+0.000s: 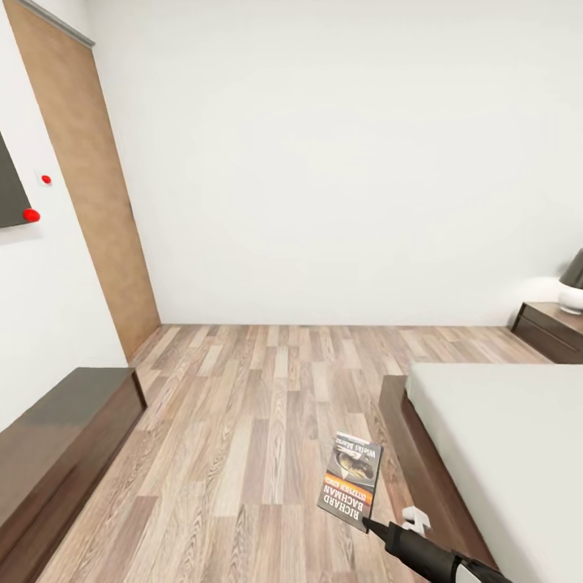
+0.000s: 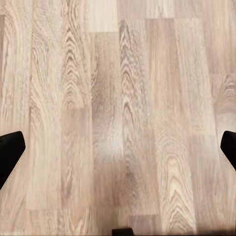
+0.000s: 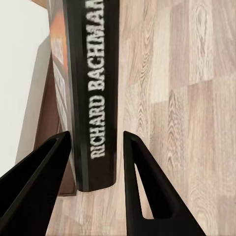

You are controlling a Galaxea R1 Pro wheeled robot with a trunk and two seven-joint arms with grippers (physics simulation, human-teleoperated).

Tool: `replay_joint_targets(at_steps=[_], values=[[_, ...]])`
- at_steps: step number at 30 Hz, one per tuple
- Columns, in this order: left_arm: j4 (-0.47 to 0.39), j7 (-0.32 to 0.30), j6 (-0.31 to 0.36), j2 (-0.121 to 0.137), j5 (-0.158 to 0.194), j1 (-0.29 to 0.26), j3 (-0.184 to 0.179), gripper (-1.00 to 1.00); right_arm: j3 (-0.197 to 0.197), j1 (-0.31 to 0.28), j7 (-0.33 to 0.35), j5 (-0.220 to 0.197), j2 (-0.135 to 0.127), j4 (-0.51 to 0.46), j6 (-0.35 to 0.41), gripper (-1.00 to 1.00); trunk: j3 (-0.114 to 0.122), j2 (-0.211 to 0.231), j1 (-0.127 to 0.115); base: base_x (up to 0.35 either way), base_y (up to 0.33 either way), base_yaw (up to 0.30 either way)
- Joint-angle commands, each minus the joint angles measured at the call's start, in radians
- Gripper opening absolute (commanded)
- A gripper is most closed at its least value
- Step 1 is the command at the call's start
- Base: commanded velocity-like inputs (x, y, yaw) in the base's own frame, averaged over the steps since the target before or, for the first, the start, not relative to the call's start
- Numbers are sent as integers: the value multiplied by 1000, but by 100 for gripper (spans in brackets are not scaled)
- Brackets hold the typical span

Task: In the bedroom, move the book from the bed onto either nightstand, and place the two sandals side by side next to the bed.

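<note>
The book hangs in the air above the wood-plank floor, just left of the bed, pinched by its lower edge in my right gripper. Going from the left of my head view: I see a white wall with a dark panel and two red dots on it, then a tall brown wooden door panel in the corner. Below that, a low glossy dark cabinet runs along the left wall. The bare floor spreads across the middle. Next comes the book, its cover tilted toward me, orange band and white "Richard Bachman" lettering readable. My right arm reaches in from the lower right edge to hold it.

Right of the book stands the bed, dark frame with a plain off-white mattress. Beyond it, at the far right against the back wall, a nightstand carries a lamp.

In my right wrist view, the two black fingers close on either side of the book's spine, gripping it.

In my left wrist view, the left gripper is spread wide, its fingertips at the picture's edges, with only floor planks between them.
</note>
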Motion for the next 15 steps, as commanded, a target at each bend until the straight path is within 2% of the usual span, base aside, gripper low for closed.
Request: replay_joint_targets(at_steps=[1, 15], values=[[1, -3, -3, 0, -8, -1, 9, 100, -5, -1, 3, -7, 0, 0, 6, -100, -1, -1, 1, 326, 0, 0], [0, -3, -3, 0, -8, -1, 9, 100, -4, -1, 3, -6, 0, 0, 6, -100, -1, -1, 1, 326, 48, 0]])
